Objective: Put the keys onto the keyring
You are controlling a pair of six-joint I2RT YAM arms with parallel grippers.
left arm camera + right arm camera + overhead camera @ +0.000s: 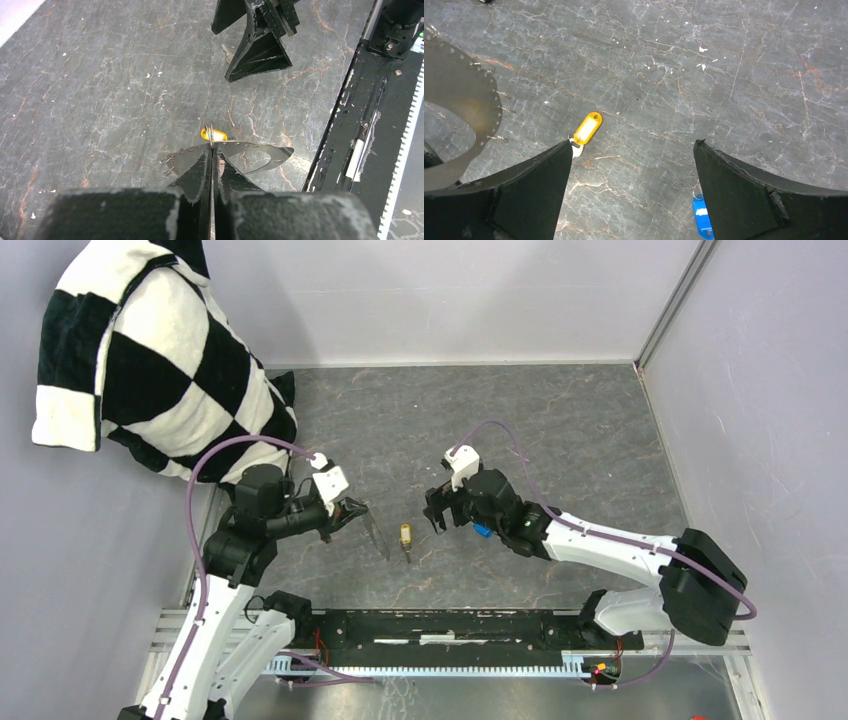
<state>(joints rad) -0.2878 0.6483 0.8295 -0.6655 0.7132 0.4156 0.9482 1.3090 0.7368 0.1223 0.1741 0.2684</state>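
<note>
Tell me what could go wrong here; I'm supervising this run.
The left gripper pinches the thin keyring at one point, so it might slip or twist when a key is pushed on. The yellow key lies flat; the open right gripper may skid it instead of lifting it. The blue key beside a right finger could get nudged.

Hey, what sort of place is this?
Probably a robot test cell in a lab: plain walls enclose a marbled tabletop, and a left arm and right arm are mounted on a rail at its near edge.
</note>
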